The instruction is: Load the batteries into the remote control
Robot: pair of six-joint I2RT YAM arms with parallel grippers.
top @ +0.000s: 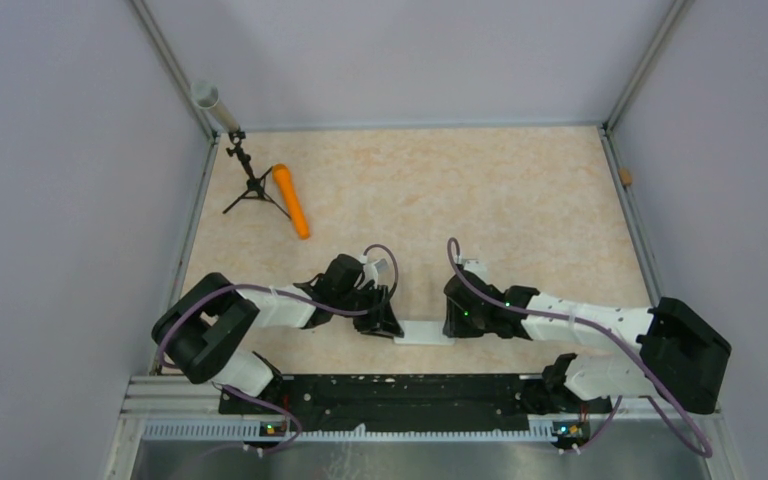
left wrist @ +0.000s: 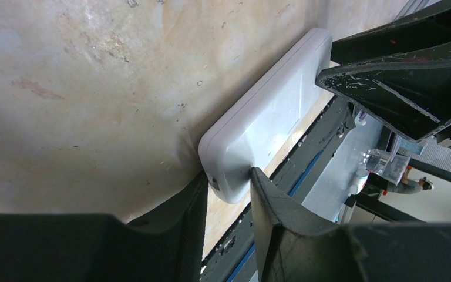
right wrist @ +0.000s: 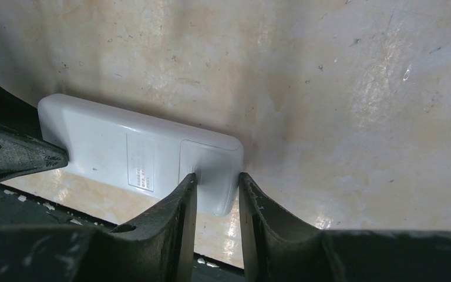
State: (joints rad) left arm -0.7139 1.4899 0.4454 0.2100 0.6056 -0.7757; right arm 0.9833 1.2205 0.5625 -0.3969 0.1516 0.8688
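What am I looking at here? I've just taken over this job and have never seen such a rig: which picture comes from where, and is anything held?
A left arm and a right arm are bolted at the table's near edge. One picture looks down from above; the other two come from a camera on each wrist. The white remote sits between the arms, back showing. The left gripper pinches one end. The right gripper straddles the other, grip unclear. Farther back are an orange cylinder and a tripod. No batteries show.

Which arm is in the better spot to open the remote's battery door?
Probably right. The right tool straddles the remote control at the end with the cover panel; the left tool sits at the other end.
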